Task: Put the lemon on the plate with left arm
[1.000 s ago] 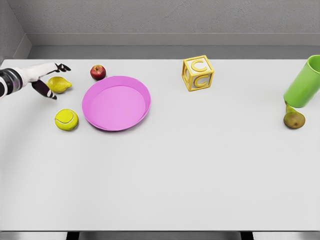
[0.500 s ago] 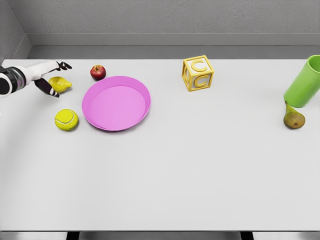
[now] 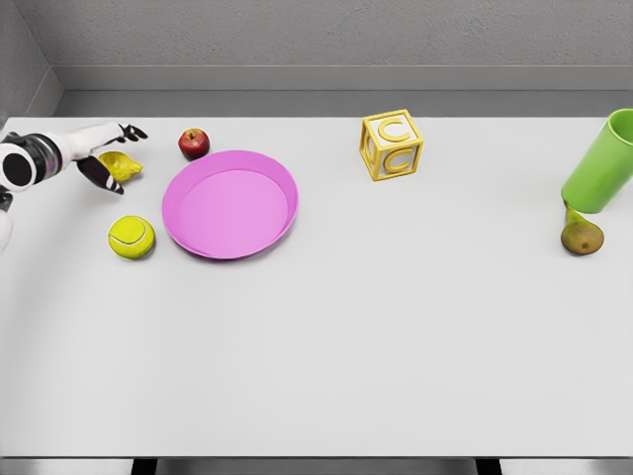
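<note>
The yellow lemon (image 3: 123, 164) lies on the white table at the far left, just left of the pink plate (image 3: 277, 230). My left hand (image 3: 119, 158) reaches in from the left edge and straddles the lemon. Its dark-tipped fingers (image 3: 133, 131) stretch over the far side of the fruit, and the thumb crosses its near side, hiding part of it. The fingers are spread and do not clamp the lemon, which still rests on the table. The right arm is out of view.
A red apple (image 3: 194, 142) sits behind the plate and a tennis ball (image 3: 132, 237) lies in front of the lemon. A yellow letter block (image 3: 392, 144) stands at the back centre. A green cup (image 3: 603, 164) and a pear (image 3: 582, 236) are at the right edge.
The left forearm has swung inward and the hand has settled closer around the lemon, thumb now across its near side. The lemon has hardly moved.
</note>
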Motion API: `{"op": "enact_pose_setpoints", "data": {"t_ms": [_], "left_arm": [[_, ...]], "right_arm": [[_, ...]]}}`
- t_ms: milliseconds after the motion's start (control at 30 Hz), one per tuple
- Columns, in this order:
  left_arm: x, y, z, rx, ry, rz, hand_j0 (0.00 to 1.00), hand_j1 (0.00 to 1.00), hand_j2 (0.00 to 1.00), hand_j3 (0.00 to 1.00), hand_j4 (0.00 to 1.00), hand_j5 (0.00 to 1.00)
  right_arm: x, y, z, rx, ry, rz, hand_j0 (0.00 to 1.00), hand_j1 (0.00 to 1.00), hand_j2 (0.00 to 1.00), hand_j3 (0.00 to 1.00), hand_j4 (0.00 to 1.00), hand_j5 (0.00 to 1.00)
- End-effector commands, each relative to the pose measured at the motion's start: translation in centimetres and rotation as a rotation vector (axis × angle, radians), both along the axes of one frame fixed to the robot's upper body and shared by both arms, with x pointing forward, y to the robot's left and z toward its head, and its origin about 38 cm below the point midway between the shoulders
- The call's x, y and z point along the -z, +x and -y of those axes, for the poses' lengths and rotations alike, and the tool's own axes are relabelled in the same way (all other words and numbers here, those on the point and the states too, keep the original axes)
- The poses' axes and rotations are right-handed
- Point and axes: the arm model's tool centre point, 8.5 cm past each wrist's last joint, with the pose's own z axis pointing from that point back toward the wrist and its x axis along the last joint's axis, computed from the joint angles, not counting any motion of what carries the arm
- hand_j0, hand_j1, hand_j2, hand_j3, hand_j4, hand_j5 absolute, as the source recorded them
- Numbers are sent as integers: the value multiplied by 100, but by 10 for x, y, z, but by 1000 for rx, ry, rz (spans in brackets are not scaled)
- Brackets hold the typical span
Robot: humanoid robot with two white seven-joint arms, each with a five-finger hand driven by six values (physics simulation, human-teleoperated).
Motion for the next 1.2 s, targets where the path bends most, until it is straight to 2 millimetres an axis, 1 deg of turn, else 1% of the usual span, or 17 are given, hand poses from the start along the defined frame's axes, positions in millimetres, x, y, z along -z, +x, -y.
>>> {"op": "enact_pose_setpoints", "data": {"t_ms": [0, 133, 200, 367, 500, 633, 700, 767, 1100, 1133, 1167], "left_arm": [[2, 0, -1, -5, -1, -4, 92, 92, 92, 92, 92, 92], [3, 0, -3, -11, -2, -6, 92, 92, 92, 92, 92, 92], [7, -1, -9, -31, 0, -11, 92, 92, 92, 92, 92, 92], [8, -1, -11, -42, 0, -8, 92, 92, 92, 92, 92, 92], [3, 2, -12, -47, 1, 14, 92, 92, 92, 92, 92, 92], [4, 2, -12, -51, 1, 17, 92, 92, 92, 92, 92, 92], [5, 3, -7, -57, -5, 13, 91, 91, 91, 91, 91, 91], [6, 3, -6, -57, -5, 12, 87, 87, 87, 87, 87, 87], [9, 3, -4, -54, -8, 7, 86, 86, 86, 86, 86, 86], [9, 3, -4, -54, -7, 5, 85, 85, 85, 85, 85, 85], [9, 3, -4, -53, -8, 6, 79, 79, 79, 79, 79, 79]], "right_arm": [[0, 0, 0, 1, 0, 0, 100, 100, 100, 100, 100, 100], [0, 0, 0, 1, 0, 0, 100, 100, 100, 100, 100, 100], [0, 0, 0, 1, 0, 0, 100, 100, 100, 100, 100, 100], [0, 0, 0, 1, 0, 0, 100, 100, 100, 100, 100, 100], [0, 0, 0, 1, 0, 0, 100, 100, 100, 100, 100, 100], [0, 0, 0, 1, 0, 0, 100, 100, 100, 100, 100, 100], [0, 0, 0, 1, 0, 0, 100, 100, 100, 100, 100, 100], [0, 0, 0, 1, 0, 0, 100, 100, 100, 100, 100, 100], [0, 0, 0, 1, 0, 0, 100, 100, 100, 100, 100, 100], [0, 0, 0, 1, 0, 0, 100, 100, 100, 100, 100, 100], [0, 0, 0, 1, 0, 0, 100, 100, 100, 100, 100, 100]]}}
